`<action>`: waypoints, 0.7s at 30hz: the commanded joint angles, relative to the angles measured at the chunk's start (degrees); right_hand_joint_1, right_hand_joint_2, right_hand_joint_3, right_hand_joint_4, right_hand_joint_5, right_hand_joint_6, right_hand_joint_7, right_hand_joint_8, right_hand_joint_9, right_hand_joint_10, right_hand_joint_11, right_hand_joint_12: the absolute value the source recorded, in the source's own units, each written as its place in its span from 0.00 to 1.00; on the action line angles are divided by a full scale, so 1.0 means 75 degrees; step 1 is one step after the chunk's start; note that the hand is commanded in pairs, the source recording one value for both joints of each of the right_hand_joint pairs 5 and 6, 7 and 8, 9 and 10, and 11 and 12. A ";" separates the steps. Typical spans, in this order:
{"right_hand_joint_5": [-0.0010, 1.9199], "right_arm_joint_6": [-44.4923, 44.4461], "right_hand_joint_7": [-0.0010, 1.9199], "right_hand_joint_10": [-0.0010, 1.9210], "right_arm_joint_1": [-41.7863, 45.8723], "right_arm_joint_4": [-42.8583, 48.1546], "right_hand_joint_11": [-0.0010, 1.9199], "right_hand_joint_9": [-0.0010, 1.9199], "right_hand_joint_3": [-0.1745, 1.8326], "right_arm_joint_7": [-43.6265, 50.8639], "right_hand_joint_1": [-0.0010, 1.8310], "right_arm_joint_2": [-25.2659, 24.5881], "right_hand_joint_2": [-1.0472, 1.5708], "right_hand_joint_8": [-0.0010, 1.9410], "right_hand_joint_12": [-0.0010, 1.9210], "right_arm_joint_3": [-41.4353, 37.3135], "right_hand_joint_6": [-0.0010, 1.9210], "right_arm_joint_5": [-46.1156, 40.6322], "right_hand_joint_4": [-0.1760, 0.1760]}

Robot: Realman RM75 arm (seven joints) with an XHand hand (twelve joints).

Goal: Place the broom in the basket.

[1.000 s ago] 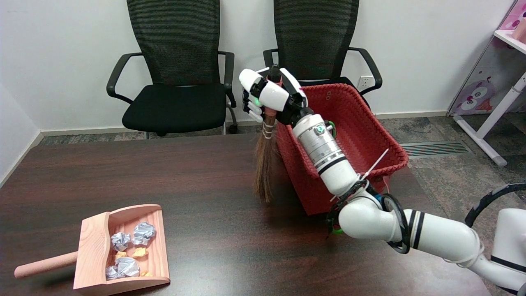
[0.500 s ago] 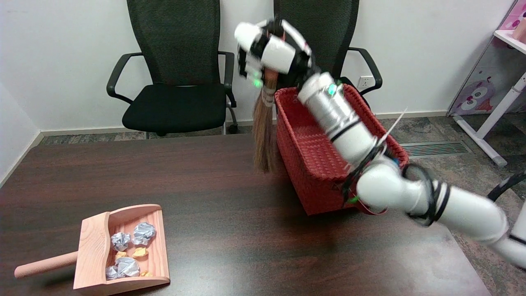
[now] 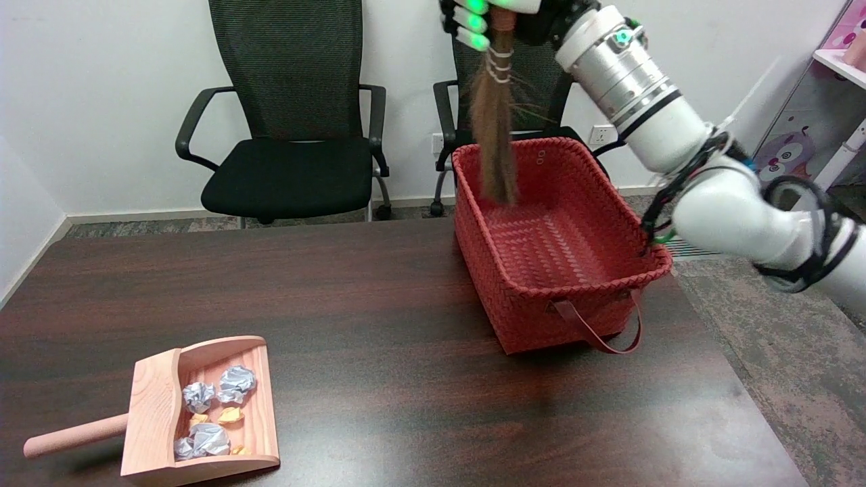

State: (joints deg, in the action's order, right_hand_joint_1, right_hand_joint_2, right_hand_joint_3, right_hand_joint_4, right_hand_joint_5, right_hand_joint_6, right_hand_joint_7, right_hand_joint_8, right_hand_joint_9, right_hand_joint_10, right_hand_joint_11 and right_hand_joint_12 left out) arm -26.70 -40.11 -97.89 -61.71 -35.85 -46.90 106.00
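**Broom held upright over the red basket**

The right hand is at the very top edge of the picture, partly cut off, and it grasps the small brown straw broom by its bound upper part. Only some fingertips with green lights and a dark part of the hand are visible; the rest is out of the frame. The broom hangs almost vertical, with its bristles pointing down. Seen from the camera, the bristle tips lie in front of the far inner wall of the red woven plastic basket, near the basket's far-left corner. I cannot tell if the tips are already below the rim or only above it. The broom does not appear to touch the basket floor.

The basket stands on the dark brown wooden table, at its far right part, with a brown strap handle hanging on its near side. The white right arm comes in from the right side and passes above the basket's far-right corner.

Well apart from the basket, toward the near left of the table, lies a pale pink wooden dustpan with crumpled paper balls inside it. Behind the basket, beyond the table, stand two black mesh office chairs.
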 commanded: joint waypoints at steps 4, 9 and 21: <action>1.00 -0.1040 1.00 1.00 0.0738 0.1251 1.00 1.00 0.89 -0.1877 0.50 0.1743 0.93 0.99 1.00 0.1474 1.00 0.1603 0.49; 1.00 -0.2166 1.00 1.00 0.0781 0.2466 1.00 1.00 0.90 -0.2461 0.50 0.1263 0.93 0.99 1.00 0.2270 1.00 0.2136 0.49; 1.00 -0.3742 1.00 1.00 0.0880 0.4952 1.00 1.00 0.93 -0.4277 0.50 -0.0440 0.91 0.99 1.00 0.2468 1.00 0.4405 0.49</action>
State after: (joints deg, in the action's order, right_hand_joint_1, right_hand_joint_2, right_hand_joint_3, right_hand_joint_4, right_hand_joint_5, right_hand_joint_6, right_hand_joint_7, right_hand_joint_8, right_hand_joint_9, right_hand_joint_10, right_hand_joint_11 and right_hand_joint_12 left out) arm -37.66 -35.75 -83.37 -76.23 -28.53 -35.97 119.79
